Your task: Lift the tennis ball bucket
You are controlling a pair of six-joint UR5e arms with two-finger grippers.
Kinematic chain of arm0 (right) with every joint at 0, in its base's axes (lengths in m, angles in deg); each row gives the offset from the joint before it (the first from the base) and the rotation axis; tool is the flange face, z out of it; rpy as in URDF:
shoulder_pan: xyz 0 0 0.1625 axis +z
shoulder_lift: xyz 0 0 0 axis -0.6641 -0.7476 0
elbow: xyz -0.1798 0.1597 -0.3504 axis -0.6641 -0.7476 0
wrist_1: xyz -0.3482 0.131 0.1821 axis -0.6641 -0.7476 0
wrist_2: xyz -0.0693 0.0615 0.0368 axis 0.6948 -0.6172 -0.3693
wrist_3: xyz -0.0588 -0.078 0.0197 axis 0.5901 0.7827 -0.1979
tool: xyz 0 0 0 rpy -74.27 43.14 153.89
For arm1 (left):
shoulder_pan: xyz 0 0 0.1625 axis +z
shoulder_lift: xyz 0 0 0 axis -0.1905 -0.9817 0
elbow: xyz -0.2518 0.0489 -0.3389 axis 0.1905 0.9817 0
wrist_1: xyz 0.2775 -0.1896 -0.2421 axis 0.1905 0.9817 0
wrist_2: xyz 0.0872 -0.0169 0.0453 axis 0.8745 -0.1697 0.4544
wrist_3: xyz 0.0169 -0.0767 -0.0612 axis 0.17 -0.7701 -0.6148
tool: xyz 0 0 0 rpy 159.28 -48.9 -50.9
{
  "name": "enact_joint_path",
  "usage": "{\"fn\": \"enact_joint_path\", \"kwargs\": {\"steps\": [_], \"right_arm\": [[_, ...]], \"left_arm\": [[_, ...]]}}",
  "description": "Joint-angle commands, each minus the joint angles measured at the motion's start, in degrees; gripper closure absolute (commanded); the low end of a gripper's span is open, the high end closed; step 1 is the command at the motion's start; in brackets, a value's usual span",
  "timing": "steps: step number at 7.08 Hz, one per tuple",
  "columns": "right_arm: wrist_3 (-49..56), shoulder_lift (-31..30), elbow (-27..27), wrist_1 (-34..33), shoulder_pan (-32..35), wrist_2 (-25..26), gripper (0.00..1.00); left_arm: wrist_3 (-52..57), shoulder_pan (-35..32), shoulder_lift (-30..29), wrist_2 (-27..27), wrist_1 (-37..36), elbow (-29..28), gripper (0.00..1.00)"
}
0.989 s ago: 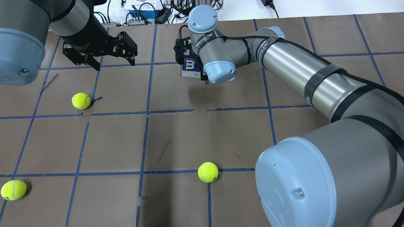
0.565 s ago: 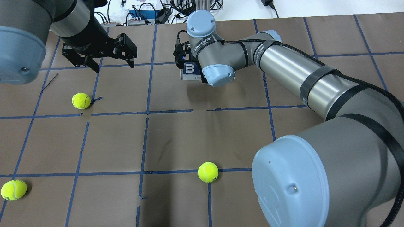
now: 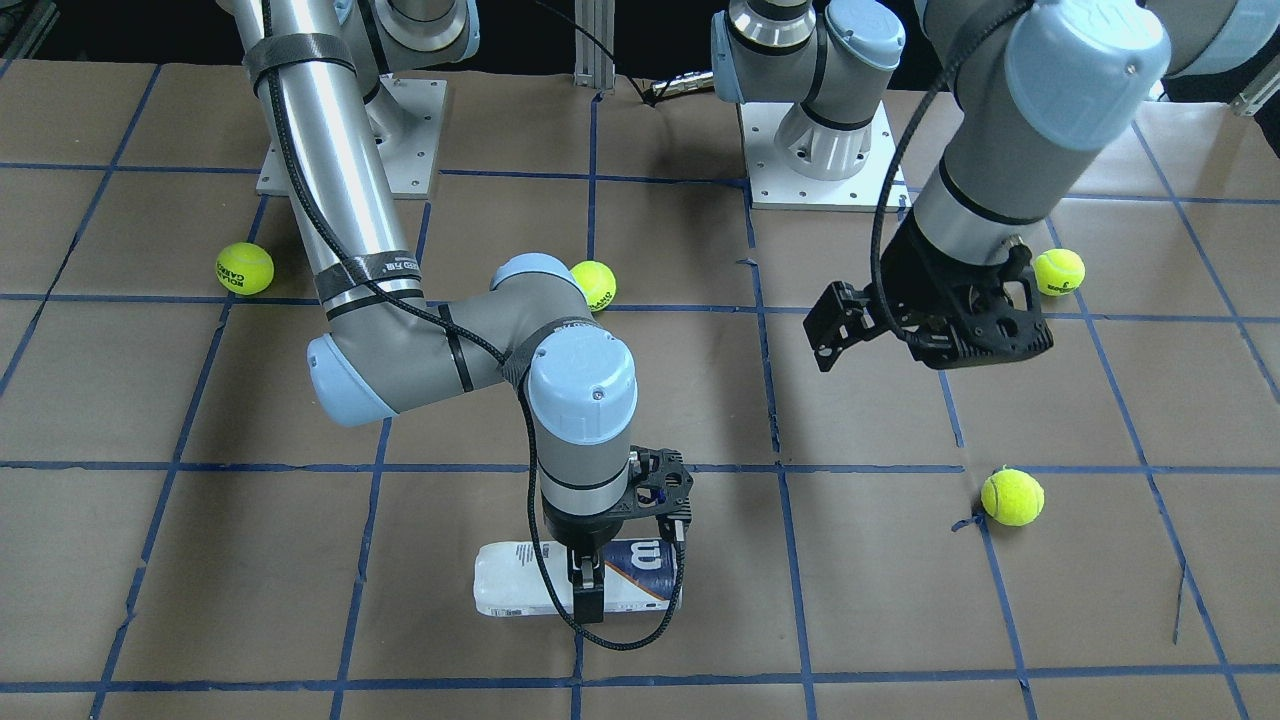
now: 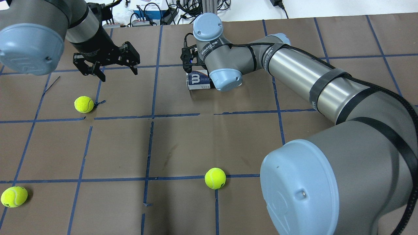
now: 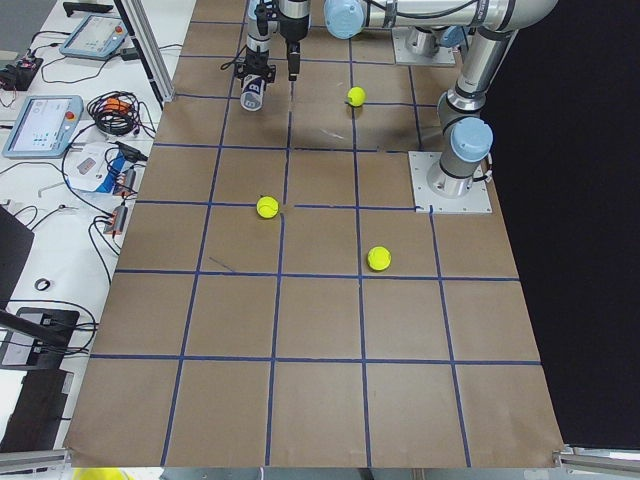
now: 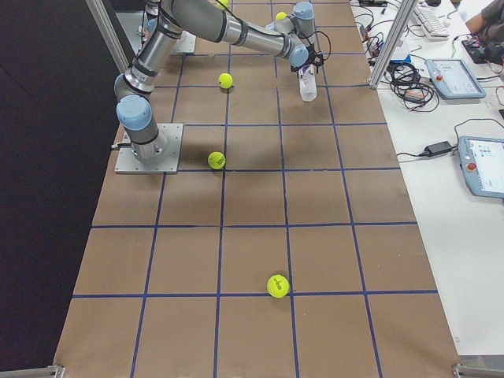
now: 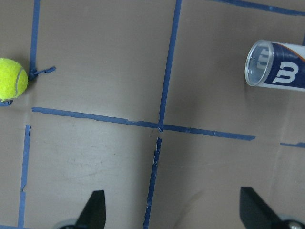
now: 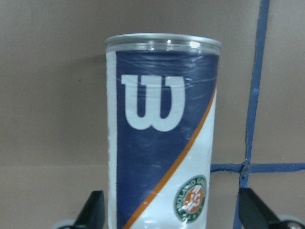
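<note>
Plastic this thin gives little to squeeze against. The tennis ball bucket (image 3: 515, 592) is a clear-walled can with a smooth white, navy and orange label. It lies on its side on the tabletop (image 3: 900, 620), on the far side from the robot and about midway between left and right. Its open mouth (image 7: 259, 62) shows nothing inside, and 5 tennis balls (image 3: 1012, 497) sit loose around the tabletop. I judge it empty and very light.

The right end effector (image 3: 588, 575) straddles the can near mid-length with its jaws spread. In the right wrist view one finger (image 8: 95, 210) stands just beside the label, while the other is clearly apart from it, so nothing is clamped yet. The left end effector (image 4: 119, 74) hangs well apart to the left, also spread wide and empty.

Mid-length looks like the right place to take hold, across the round body, so neither end droops. A round, glossy wall is likely to roll or slip if the 2 pads meet it off-centre. A hard squeeze could dent the can near the unsupported mouth, so moderate pressure seems wise.
</note>
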Motion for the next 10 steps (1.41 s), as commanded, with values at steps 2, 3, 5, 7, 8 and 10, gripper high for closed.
{"fn": "enact_joint_path", "kwargs": {"steps": [2,3,5,7,8,10], "right_arm": [[-0.65,-4.12,-3.22,0.31,-2.78,-1.10,0.00],[-1.78,-7.98,-3.06,3.37,-4.89,-1.28,0.00],[-18.90,-15.53,-1.92,13.53,-11.03,-3.37,0.00],[-40.84,-22.83,-0.17,26.25,-16.13,-4.80,0.00],[-46.21,-25.39,0.72,32.25,-18.77,-4.71,0.00],[-58.25,-29.09,2.73,40.11,-21.78,-6.03,0.00]], "left_arm": [[0.13,2.64,-16.11,-15.40,-6.82,-7.45,0.00],[0.74,3.08,-23.22,-25.91,-8.23,-11.31,0.00],[0.30,3.26,-30.21,-34.05,-11.73,-14.77,0.00],[-0.14,3.00,-35.23,-43.64,-20.42,-13.65,0.00],[-0.31,2.91,-36.55,-46.55,-22.99,-11.98,0.00],[-0.13,2.82,-36.74,-47.19,-23.63,-10.83,0.00]]}}
